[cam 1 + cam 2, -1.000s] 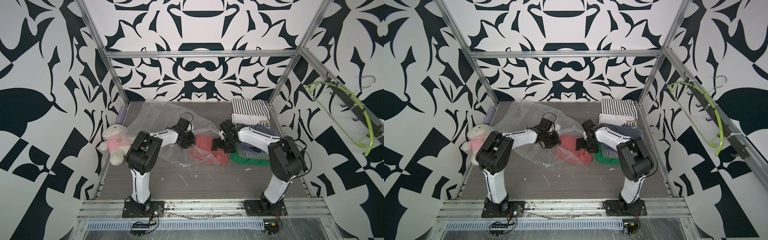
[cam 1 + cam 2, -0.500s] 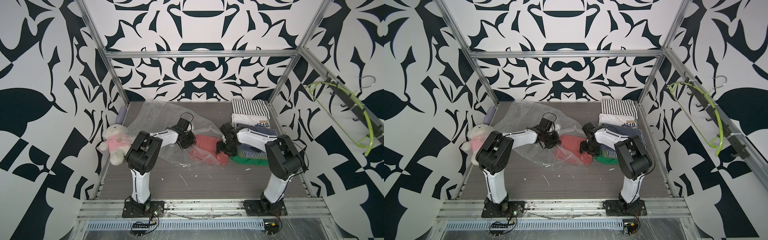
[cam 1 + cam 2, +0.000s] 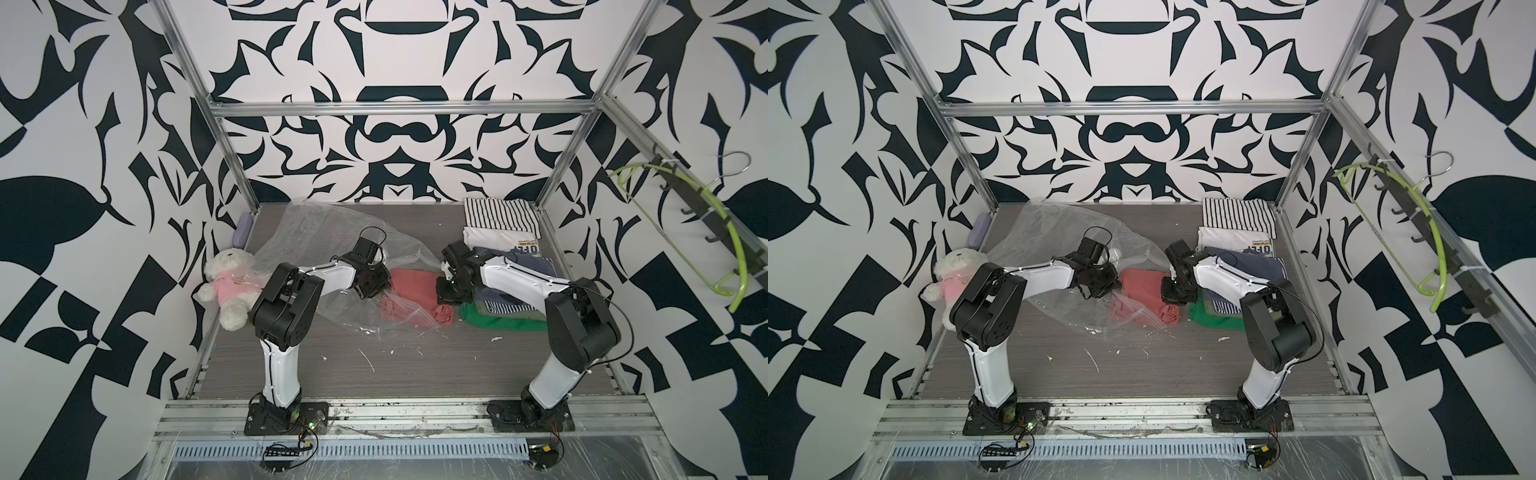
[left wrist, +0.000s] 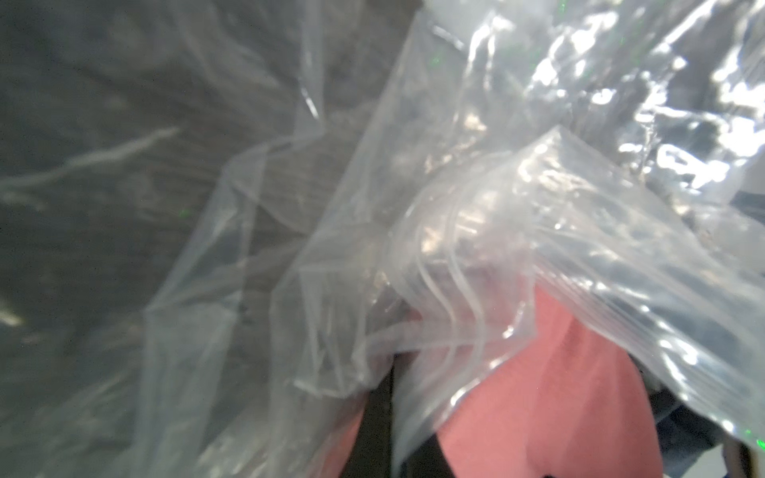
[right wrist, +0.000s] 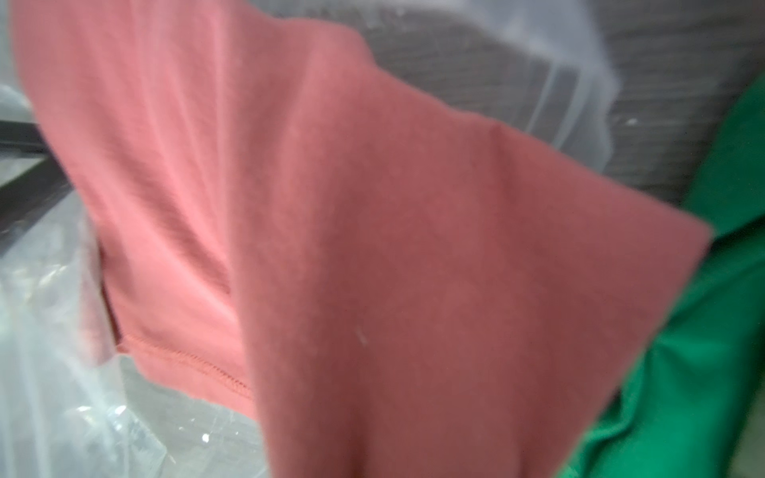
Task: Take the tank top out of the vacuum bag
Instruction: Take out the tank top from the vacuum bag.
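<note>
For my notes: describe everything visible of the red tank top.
The tank top is salmon-red knit with a stitched hem, crumpled, lying on the table half out of the vacuum bag mouth; clear film covers its near part. The right gripper meets its right end, jaws hidden. A green garment lies beside it.

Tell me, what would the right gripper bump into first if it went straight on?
The red tank top: it fills the right wrist view, and in a top view the right gripper sits at it, by the vacuum bag. Depth is unclear; they may be touching.
</note>
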